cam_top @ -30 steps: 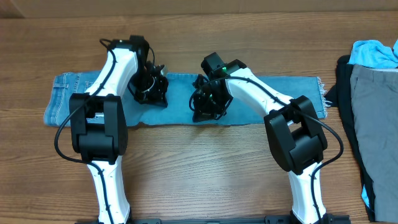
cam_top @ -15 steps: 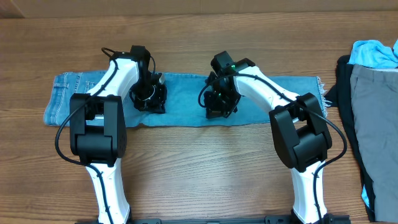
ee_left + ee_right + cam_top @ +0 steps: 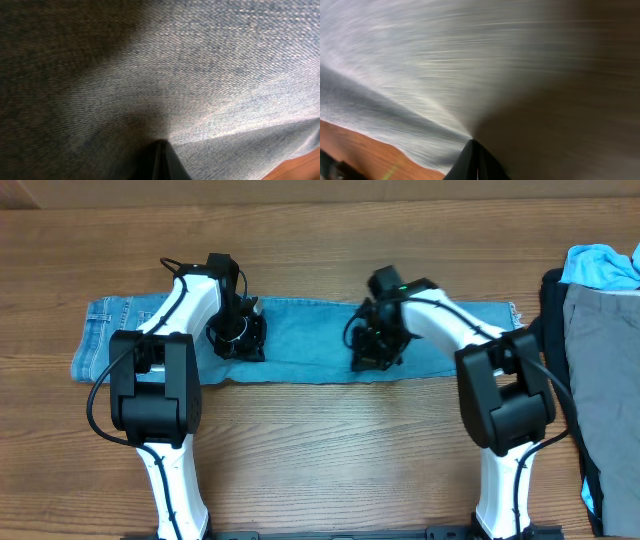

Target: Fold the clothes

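Right claw point(image 3: 375, 350) slid rightward along jeans point(image 3: 300, 345); it and left claw point(image 3: 238, 338) pressed together, smoothing denim; next probably grip hem, fold over

Jeans point(image 3: 300, 340) across table point(image 3: 320, 460), pile point(image 3: 600, 350) rt.

We see a wooden counter point(image 3: 320, 450). Faded light-blue jeans point(image 3: 300, 350) lie flat across its middle, stretched left to right. At its right edge lie a black garment point(image 3: 552, 310), a grey garment point(image 3: 605, 380) over it, and a sky-blue garment point(image 3: 600, 265).
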Tool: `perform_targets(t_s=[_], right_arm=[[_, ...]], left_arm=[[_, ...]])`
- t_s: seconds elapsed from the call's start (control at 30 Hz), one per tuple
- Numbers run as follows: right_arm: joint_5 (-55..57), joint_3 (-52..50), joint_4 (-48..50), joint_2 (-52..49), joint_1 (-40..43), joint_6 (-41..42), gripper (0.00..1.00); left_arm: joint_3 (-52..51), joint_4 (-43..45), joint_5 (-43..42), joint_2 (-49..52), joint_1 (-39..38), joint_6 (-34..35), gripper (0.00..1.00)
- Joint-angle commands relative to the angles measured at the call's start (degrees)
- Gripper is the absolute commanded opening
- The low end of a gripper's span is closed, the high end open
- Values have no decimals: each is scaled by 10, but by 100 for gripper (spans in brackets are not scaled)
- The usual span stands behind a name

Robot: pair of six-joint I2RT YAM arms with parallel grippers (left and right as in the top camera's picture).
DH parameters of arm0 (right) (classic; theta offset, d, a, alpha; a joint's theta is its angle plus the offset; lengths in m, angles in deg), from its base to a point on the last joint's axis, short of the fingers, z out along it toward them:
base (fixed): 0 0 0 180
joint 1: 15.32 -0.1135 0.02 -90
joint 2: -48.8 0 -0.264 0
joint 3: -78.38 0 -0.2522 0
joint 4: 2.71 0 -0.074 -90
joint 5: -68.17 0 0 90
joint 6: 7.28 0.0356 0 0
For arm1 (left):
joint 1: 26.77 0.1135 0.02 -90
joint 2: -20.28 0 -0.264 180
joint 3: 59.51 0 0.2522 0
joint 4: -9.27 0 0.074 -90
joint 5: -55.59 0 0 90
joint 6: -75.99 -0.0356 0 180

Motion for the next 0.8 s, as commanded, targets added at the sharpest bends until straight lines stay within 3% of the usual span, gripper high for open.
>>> perform_targets(t_s=[0.0, 0.37, 0.47, 0.5, 0.77], right_arm=[[134, -32, -20, -29, 102, -6, 4], [132, -31, -31, -28, 278, -12, 4], [103, -30, -30, -28, 309, -12, 4], [89, -30, -28, -28, 329, -12, 4], [83, -30, -21, -28, 327, -12, 4]], left_arm=[[-3, 2, 145, 20, 41, 24, 4], [23, 4, 145, 20, 123, 42, 4], [61, -14, 145, 20, 140, 45, 4], [125, -41, 145, 20, 157, 49, 4], [189, -21, 141, 20, 197, 87, 4]])
